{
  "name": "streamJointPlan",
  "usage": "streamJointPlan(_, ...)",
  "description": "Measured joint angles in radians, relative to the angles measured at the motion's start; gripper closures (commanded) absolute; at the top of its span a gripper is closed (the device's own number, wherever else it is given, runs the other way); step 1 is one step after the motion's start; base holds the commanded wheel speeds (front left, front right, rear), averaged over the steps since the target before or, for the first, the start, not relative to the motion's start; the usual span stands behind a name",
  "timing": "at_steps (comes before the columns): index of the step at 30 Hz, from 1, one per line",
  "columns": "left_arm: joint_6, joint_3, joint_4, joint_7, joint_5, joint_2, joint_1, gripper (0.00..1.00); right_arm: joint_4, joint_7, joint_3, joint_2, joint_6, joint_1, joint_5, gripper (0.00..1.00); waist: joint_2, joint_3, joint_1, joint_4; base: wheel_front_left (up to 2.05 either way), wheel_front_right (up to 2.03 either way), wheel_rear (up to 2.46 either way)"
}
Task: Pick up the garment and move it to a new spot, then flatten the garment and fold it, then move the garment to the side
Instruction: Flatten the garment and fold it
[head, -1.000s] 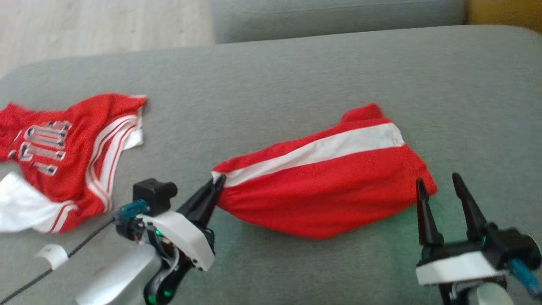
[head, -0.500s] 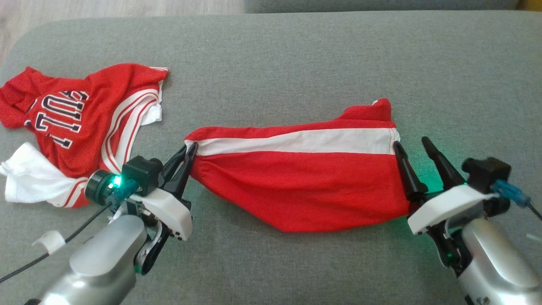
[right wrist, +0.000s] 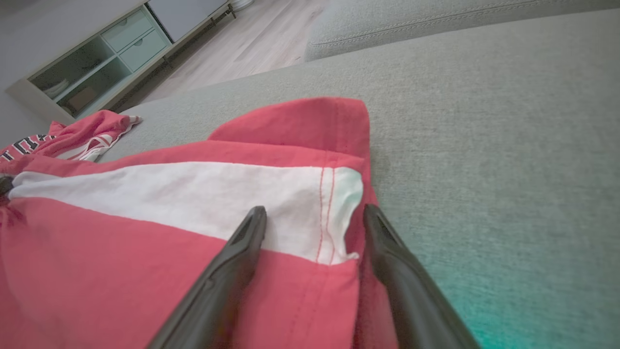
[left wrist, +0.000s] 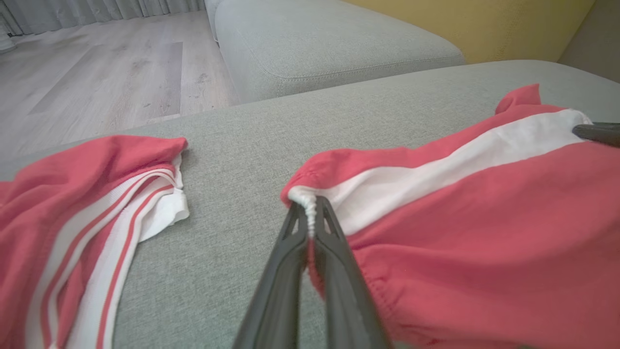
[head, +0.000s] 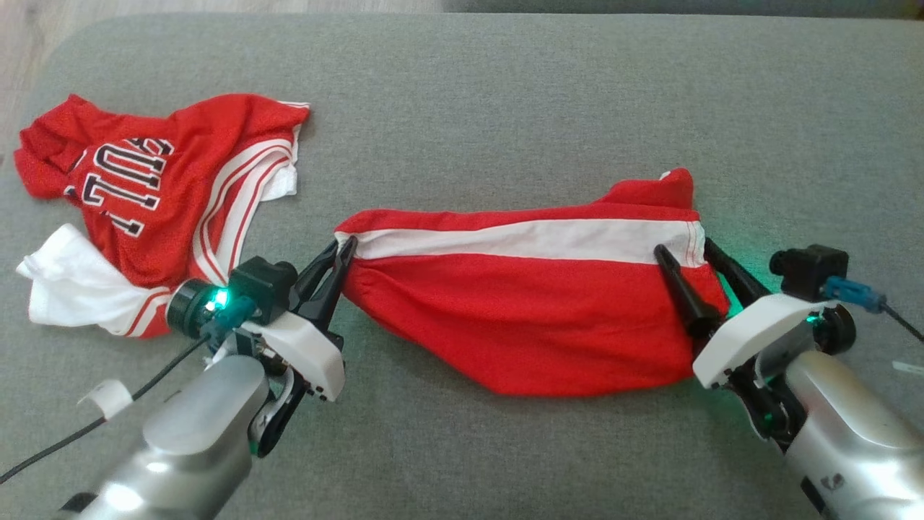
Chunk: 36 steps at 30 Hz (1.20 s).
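Red shorts with a white side stripe [head: 527, 310] lie stretched across the grey cushion [head: 505, 108]. My left gripper [head: 341, 254] is shut on the shorts' gathered left corner [left wrist: 310, 213]. At the right end, my right gripper [head: 686, 249] stands open, one finger on top of the cloth and the other beside the hem edge [right wrist: 339, 213]. The white stripe's stitched end [right wrist: 334, 194] lies between its fingers [right wrist: 242, 242].
A second red jersey with lettering and white trim [head: 144, 202] lies crumpled at the cushion's left. A wooden floor [left wrist: 97, 72] and another grey cushion [left wrist: 329, 43] lie beyond. A low cabinet [right wrist: 97, 63] stands across the floor.
The head camera tilted down. My right gripper moved forward over the shorts' right hem, its fingers now straddling the edge. The left gripper kept its hold on the left corner.
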Motion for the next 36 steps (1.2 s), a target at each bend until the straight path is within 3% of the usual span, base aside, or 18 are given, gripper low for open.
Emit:
streamJointPlan(1, -0.001, 0.0, 0.003, -0.001, 0.0, -0.003, -0.001, 1.0, 0.007, -0.006, 0.012, -0.001, 0.0, -0.003, 0.006, 0.0, 0.0, 0.0, 0.0, 0.002, 0.0, 0.0, 0.0)
streamJointPlan(2, -0.001, -0.001, 0.008, -0.006, 0.0, -0.005, -0.002, 1.0, 0.011, -0.012, 0.026, -0.002, 0.0, -0.005, 0.009, 0.12, 0.0, -0.001, 0.0, 0.003, 0.0, 0.0, 0.0)
streamJointPlan(3, -0.002, -0.001, 0.011, -0.007, 0.0, -0.007, -0.003, 1.0, 0.016, -0.019, 0.038, -0.003, 0.0, -0.007, 0.014, 0.45, 0.0, -0.002, 0.0, 0.005, 0.0, 0.0, 0.0)
streamJointPlan(4, -0.009, -0.002, 0.015, -0.007, 0.0, -0.008, -0.004, 1.0, 0.019, -0.026, 0.053, -0.005, 0.0, -0.009, 0.021, 0.61, 0.0, -0.003, 0.0, 0.005, 0.0, 0.0, 0.0)
streamJointPlan(5, -0.009, -0.002, 0.018, -0.007, 0.0, -0.009, -0.006, 1.0, 0.019, -0.034, 0.066, -0.007, 0.0, -0.011, 0.027, 0.87, 0.0, -0.004, 0.0, 0.006, 0.0, 0.0, 0.0)
streamJointPlan(6, -0.009, -0.002, 0.021, -0.007, 0.0, -0.011, -0.006, 1.0, 0.02, -0.044, 0.078, -0.011, 0.0, -0.016, 0.031, 1.0, 0.0, -0.006, 0.0, 0.006, 0.0, 0.0, 0.0)
streamJointPlan(16, -0.017, 0.016, -0.013, -0.027, 0.021, -0.007, -0.006, 1.0, -0.017, -0.112, 0.111, -0.057, 0.0, -0.049, 0.008, 1.0, 0.0, -0.038, -0.0001, -0.03, 0.0, 0.0, 0.0)
streamJointPlan(20, -0.018, 0.057, -0.095, -0.035, 0.061, -0.003, -0.051, 1.0, -0.119, -0.113, 0.015, -0.116, 0.0, -0.105, -0.031, 1.0, 0.0, -0.037, -0.0001, -0.068, 0.0, 0.0, 0.0)
streamJointPlan(27, -0.028, 0.194, -0.198, -0.039, 0.164, -0.021, -0.292, 1.0, -0.212, -0.115, -0.116, -0.232, 0.0, -0.322, -0.129, 1.0, 0.0, 0.01, 0.0, -0.123, 0.0, 0.0, 0.0)
streamJointPlan(31, -0.049, 0.366, -0.217, -0.044, 0.265, -0.114, -0.498, 1.0, -0.209, -0.118, -0.179, -0.259, 0.0, -0.549, -0.169, 1.0, 0.0, 0.08, 0.0002, -0.159, 0.0, 0.0, 0.0)
streamJointPlan(36, -0.091, 0.529, -0.29, -0.044, 0.375, -0.215, -0.583, 1.0, -0.227, -0.121, -0.267, -0.259, 0.0, -0.688, -0.211, 1.0, 0.0, 0.15, 0.0002, -0.189, 0.0, 0.0, 0.0)
